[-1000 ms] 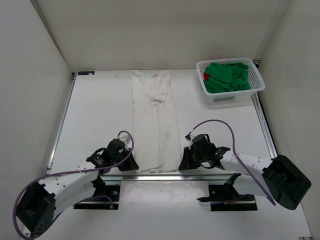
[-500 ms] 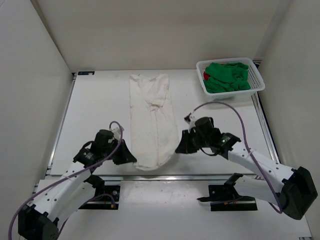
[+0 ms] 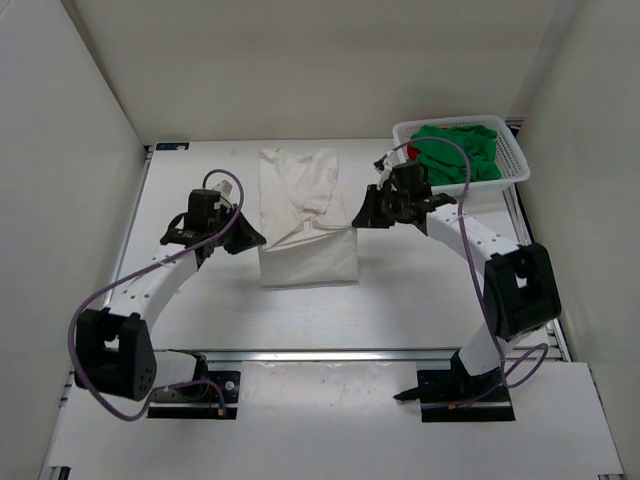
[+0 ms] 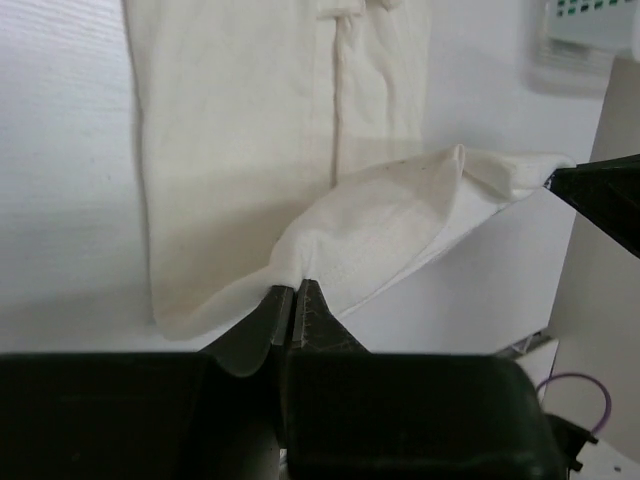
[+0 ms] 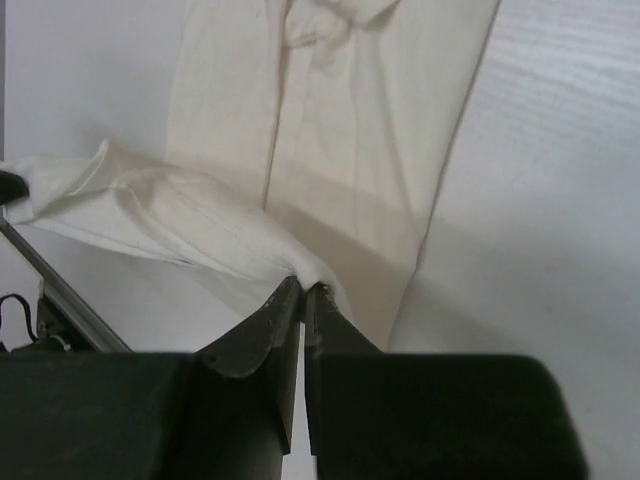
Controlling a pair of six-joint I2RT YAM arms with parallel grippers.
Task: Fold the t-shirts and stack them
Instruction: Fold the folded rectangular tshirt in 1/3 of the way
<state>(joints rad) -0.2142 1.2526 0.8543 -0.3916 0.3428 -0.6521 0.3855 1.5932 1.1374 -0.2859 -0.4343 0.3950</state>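
The white table [image 3: 200,300] carried a cream-white t-shirt [image 3: 300,185] laid lengthwise toward 12 o'clock, its near end raised and doubled back over itself. A white mesh basket [image 3: 519,160] stood in the 2 o'clock corner, well apart from the shirt.

cream t-shirt [image 3: 308,262]: half-folded, centre | green t-shirt [image 3: 456,156], red t-shirt [image 3: 412,152]: bunched, far-right

Shirt [image 3: 306,250] on table [image 3: 190,300] centre, basket [image 3: 512,148] far right
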